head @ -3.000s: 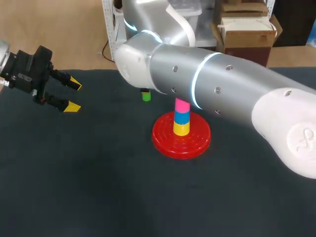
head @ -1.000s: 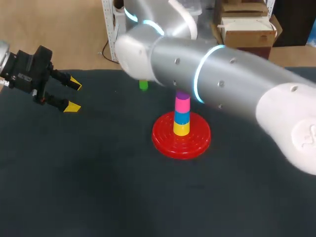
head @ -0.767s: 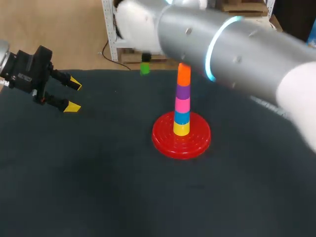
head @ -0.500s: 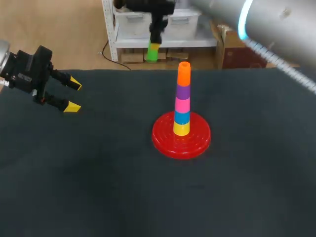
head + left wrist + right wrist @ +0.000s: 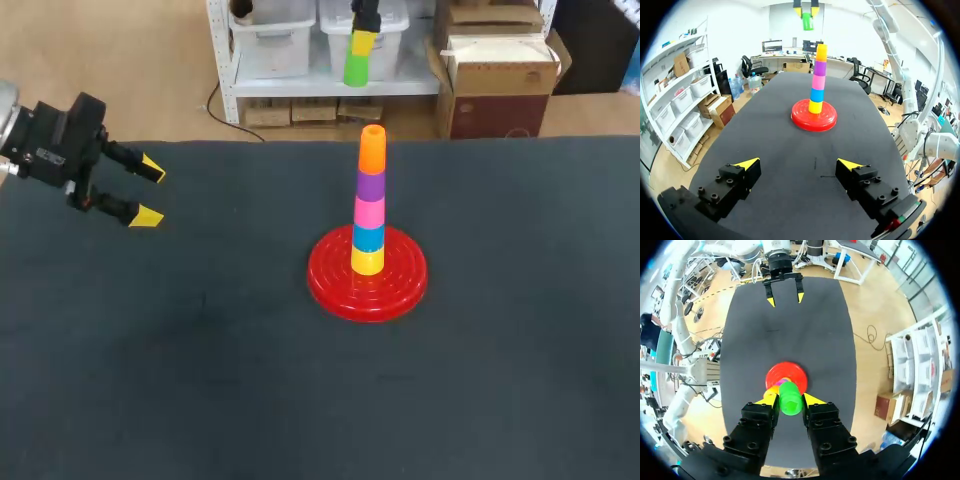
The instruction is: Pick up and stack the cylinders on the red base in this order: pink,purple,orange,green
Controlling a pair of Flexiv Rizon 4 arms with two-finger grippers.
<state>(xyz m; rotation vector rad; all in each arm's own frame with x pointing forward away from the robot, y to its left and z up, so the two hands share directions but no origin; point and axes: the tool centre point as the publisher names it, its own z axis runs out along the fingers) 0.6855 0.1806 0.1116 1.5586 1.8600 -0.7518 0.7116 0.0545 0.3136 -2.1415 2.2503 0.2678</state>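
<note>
On the red base (image 5: pixel 340 285) stands a stack (image 5: pixel 369 200) of yellow, blue, pink, purple and orange cylinders, orange on top. High above it and a little farther back hangs the green cylinder (image 5: pixel 355 70), with my right gripper (image 5: pixel 361 44) shut on its upper end. In the right wrist view the green cylinder (image 5: pixel 790 398) sits between the yellow-tipped fingers (image 5: pixel 768 400), with the red base (image 5: pixel 790 371) far below. My left gripper (image 5: pixel 146 191) stands open over the table's left side with nothing in it; in its own view the left gripper (image 5: pixel 799 163) faces the stack (image 5: pixel 816 80).
The dark table mat (image 5: pixel 200 380) spreads around the base with nothing else on it. The left gripper (image 5: pixel 785 295) shows at the mat's far end in the right wrist view.
My right arm has risen out of the head view, carrying the green cylinder up and to the right and uncovering the stack. The left arm has not moved.
</note>
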